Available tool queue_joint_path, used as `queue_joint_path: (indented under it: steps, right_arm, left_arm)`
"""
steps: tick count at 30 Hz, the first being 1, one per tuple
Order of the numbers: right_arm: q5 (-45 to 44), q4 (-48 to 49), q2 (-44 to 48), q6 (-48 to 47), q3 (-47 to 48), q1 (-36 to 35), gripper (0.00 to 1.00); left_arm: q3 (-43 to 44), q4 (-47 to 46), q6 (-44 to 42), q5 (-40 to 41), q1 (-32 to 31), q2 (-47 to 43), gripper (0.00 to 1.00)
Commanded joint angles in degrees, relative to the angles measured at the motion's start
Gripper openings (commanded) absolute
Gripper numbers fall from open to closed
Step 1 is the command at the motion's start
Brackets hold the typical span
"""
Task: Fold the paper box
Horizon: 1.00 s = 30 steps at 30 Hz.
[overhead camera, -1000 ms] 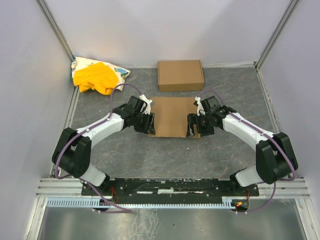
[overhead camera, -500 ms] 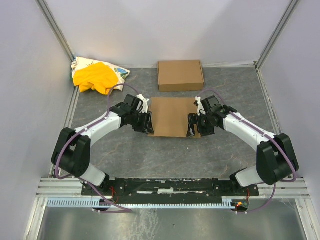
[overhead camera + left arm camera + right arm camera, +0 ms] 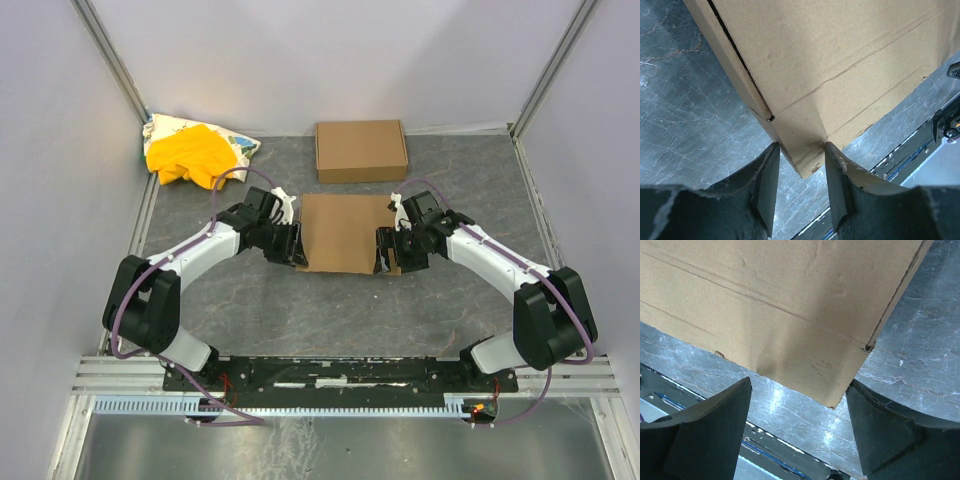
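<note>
The paper box [image 3: 345, 232] lies closed and flat on the grey table between both arms. My left gripper [image 3: 297, 246] is at its near left corner. In the left wrist view that cardboard corner [image 3: 805, 150] pokes down between the fingers, and both fingertips [image 3: 771, 150] press against its edges, so the left gripper [image 3: 801, 150] is shut on it. My right gripper [image 3: 385, 250] is at the near right corner. In the right wrist view the right gripper [image 3: 799, 390] stands wide open, with the box corner [image 3: 830, 385] between the fingers and a clear gap on the left side.
Another flat brown cardboard box [image 3: 361, 150] lies at the back centre. A yellow cloth bundle [image 3: 195, 153] sits in the back left corner. Walls and metal frame posts close in the table on three sides.
The left jaws have narrowed a little onto the box corner, and the left arm has risen slightly. The right arm has hardly moved.
</note>
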<state>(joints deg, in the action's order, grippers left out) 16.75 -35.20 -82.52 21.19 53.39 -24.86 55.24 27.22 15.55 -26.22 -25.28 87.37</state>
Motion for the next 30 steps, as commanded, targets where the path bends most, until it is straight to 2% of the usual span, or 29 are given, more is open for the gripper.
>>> queue_joint_path:
  steps: [1, 11, 20, 30]
  right_arm:
    - [2.8, 1.5, 1.1, 0.6, 3.2, -0.4, 0.83]
    - [4.9, 2.6, 0.8, 0.9, 2.6, -0.4, 0.84]
    - [4.7, 3.3, 0.1, 0.8, 1.6, -0.4, 0.84]
    - [6.1, 4.6, -0.4, 1.3, 0.7, -0.4, 0.84]
  left_arm:
    - [2.6, -0.8, -0.8, -4.7, 0.2, -1.0, 0.48]
    - [1.7, -0.7, -1.3, -3.5, 0.3, -0.6, 0.48]
    - [0.9, 0.8, -2.9, 2.6, 0.3, 0.0, 0.49]
    - [-0.1, 0.0, -3.1, 2.5, 0.3, 0.3, 0.49]
